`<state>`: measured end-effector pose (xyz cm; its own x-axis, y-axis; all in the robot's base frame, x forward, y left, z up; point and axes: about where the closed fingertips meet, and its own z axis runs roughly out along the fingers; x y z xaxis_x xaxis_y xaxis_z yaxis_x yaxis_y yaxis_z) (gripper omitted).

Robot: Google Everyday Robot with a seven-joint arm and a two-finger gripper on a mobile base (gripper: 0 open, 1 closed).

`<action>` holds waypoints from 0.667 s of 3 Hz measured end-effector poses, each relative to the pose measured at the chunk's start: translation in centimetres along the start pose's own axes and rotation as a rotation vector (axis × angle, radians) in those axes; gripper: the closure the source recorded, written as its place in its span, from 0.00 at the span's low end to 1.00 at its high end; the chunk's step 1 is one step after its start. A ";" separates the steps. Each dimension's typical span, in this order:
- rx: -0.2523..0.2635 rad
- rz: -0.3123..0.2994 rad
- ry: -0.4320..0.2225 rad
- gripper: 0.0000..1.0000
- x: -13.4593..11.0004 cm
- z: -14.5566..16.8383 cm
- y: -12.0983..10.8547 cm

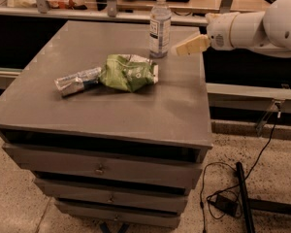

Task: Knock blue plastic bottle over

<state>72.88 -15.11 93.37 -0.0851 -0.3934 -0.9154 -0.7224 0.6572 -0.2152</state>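
Observation:
The blue plastic bottle [160, 25] stands upright near the back edge of the grey cabinet top [136, 106]; it has a white cap and a white label. My gripper [177, 49] comes in from the right on a white arm and sits just right of the bottle, at the height of its lower half, with a small gap between them.
A green snack bag [128, 72] and a silver-and-blue foil packet [77, 80] lie in the middle of the top, in front of the bottle. Shelving runs behind the cabinet. A black cable [223, 198] lies on the floor at the right.

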 end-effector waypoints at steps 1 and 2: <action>-0.031 0.053 -0.012 0.00 0.8 2.8 0.0; -0.060 0.086 -0.066 0.00 0.6 5.5 -0.3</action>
<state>76.84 -11.97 90.96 -0.1048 -0.2928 -0.9504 -0.7544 0.6461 -0.1158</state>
